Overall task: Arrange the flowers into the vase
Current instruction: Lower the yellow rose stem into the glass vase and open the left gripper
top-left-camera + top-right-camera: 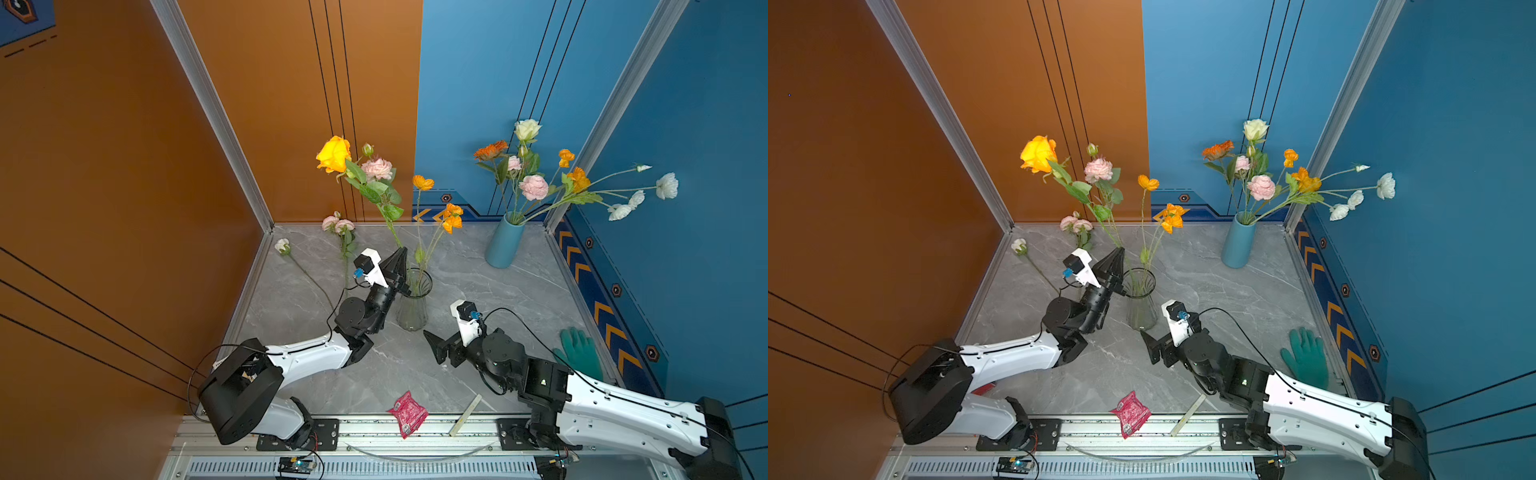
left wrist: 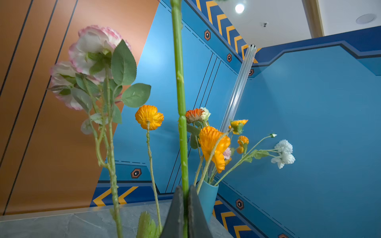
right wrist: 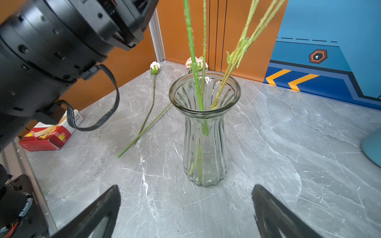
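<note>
Left gripper: pinched tight on the thick green stem of the yellow rose, just above the mouth of the glass vase.
Right gripper: jaws spread wide with nothing in them, well above the table and facing that vase from close by.
Stem's foot: already inside the glass, hanging partway down and not resting on the bottom.
In the vase too: a pink ruffled flower and the orange blooms.
Not yet in: a white bud and a pink pair, lying on the table toward the back left corner.
Blue vase: well apart at the back right, holding its own full bunch.
What could go wrong: the rose looks top-heavy to me. Let go from here, it could drop, swing over and rock the light glass, or snag its leaves on the pink flower. The left wrist also sits very near the rim, so a careless pull-back could knock the vase.
What each view adds: only the right wrist view shows how deep the stem sits, and a red box the left arm mostly hides from above. The left wrist view shows the pinch itself. Both top views show how tall the blooms stand and how they lean.
</note>
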You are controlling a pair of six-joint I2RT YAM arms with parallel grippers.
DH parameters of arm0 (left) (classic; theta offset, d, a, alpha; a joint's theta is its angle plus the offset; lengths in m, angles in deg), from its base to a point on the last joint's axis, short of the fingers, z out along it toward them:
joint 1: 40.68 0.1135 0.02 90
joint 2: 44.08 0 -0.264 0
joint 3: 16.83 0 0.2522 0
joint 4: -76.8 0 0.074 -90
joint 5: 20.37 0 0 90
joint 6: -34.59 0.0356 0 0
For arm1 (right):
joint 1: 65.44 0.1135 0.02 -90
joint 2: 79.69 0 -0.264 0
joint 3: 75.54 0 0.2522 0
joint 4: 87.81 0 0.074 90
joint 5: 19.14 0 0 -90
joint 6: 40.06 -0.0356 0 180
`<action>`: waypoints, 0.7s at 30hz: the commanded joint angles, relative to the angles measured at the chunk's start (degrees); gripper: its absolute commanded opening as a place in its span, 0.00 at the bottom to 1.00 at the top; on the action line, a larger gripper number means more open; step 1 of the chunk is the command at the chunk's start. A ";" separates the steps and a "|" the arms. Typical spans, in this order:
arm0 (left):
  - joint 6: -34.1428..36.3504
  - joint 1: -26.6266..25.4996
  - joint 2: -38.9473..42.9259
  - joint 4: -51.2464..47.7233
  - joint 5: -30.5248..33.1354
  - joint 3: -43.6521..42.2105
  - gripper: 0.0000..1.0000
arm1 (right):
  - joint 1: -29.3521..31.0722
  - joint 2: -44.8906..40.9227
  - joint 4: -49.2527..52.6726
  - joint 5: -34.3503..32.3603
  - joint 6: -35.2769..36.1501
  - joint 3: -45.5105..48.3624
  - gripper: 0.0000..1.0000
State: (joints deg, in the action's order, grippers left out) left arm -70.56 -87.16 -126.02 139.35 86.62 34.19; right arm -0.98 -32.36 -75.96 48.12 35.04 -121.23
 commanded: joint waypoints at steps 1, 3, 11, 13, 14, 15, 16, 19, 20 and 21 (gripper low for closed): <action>3.08 -1.76 -0.77 4.42 1.41 -0.65 0.00 | -0.29 -0.58 0.96 0.09 -1.01 1.07 1.00; 3.92 -2.67 -1.38 4.45 2.21 -1.48 0.00 | -0.31 -0.11 0.60 0.30 -1.10 1.27 1.00; 2.63 -3.63 -3.58 4.40 4.60 -5.93 0.07 | -0.52 1.80 -0.71 1.21 -1.40 1.25 1.00; 2.51 -3.87 -4.14 4.39 4.87 -6.63 0.10 | -0.51 1.94 -0.98 1.34 -1.45 1.38 1.00; 2.45 -3.97 -4.28 4.37 5.10 -6.99 0.10 | -0.52 2.05 -1.07 1.32 -1.45 1.49 1.00; 2.17 -4.12 -4.37 4.43 5.59 -7.46 0.11 | -0.50 2.07 -1.08 1.32 -1.54 1.51 1.00; 1.89 -4.31 -4.30 4.41 5.99 -7.92 0.13 | -0.53 2.15 -1.00 1.31 -1.54 1.51 1.00; 1.45 -4.63 -3.86 4.38 6.47 -9.05 0.16 | -0.51 2.15 -1.32 1.29 -1.74 1.70 1.00; 1.45 -4.67 -3.64 4.45 6.60 -9.38 0.17 | -0.48 2.28 -1.56 1.30 -1.80 1.77 1.00; 1.40 -4.83 -3.50 4.40 6.81 -9.69 0.17 | -0.51 2.35 -1.67 1.30 -1.79 1.86 1.00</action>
State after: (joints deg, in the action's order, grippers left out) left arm -68.75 -91.14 -130.26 142.15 91.78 25.49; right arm -1.28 -30.40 -76.15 48.75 34.39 -120.20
